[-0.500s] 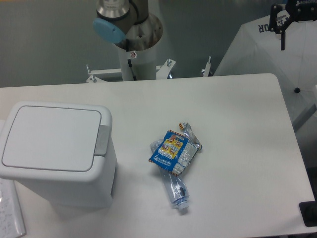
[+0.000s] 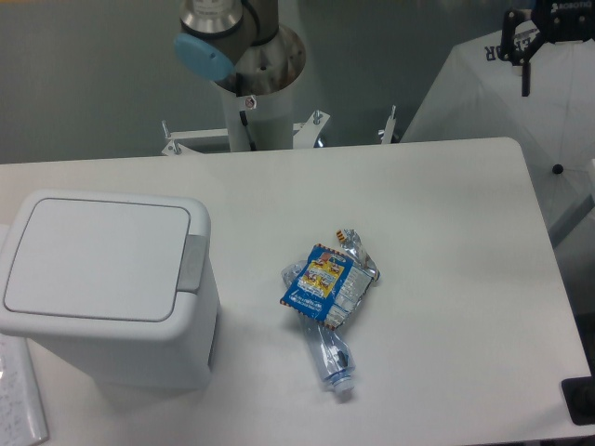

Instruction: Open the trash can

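The trash can (image 2: pixel 112 288) is a large boxy white bin at the left of the table. Its flat white lid (image 2: pixel 98 255) lies shut, and a grey push-button tab (image 2: pixel 192 262) sits on the right rim. My gripper (image 2: pixel 519 67) is a black two-finger hand at the top right corner, high above and beyond the table's far right corner, far from the trash can. Part of it runs out of the picture. Its two fingers stand apart with nothing between them.
A blue and yellow snack wrapper (image 2: pixel 321 282) lies on a crushed clear plastic bottle (image 2: pixel 333 358) at the middle of the table (image 2: pixel 446 232). The arm's base column (image 2: pixel 251 93) stands behind the far edge. A white draped object (image 2: pixel 521 102) is at the far right.
The gripper has barely moved at the top right corner. The trash can, wrapper and bottle have not moved.
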`<state>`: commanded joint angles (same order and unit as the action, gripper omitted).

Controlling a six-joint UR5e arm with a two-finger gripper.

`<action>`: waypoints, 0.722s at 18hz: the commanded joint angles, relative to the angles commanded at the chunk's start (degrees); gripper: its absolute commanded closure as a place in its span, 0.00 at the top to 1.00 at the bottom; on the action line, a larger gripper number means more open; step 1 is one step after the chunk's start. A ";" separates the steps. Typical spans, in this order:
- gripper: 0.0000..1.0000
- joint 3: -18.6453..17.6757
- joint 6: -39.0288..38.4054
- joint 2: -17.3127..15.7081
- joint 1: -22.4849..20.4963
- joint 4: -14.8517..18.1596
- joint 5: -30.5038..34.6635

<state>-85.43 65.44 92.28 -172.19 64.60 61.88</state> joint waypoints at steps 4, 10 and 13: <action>1.00 -0.26 -11.46 0.00 4.57 -1.76 0.26; 1.00 -3.60 -26.03 -0.35 11.78 -2.11 0.00; 1.00 -3.78 -34.74 -0.08 15.47 -2.63 0.00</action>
<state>-89.21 30.70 92.20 -156.72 61.97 61.88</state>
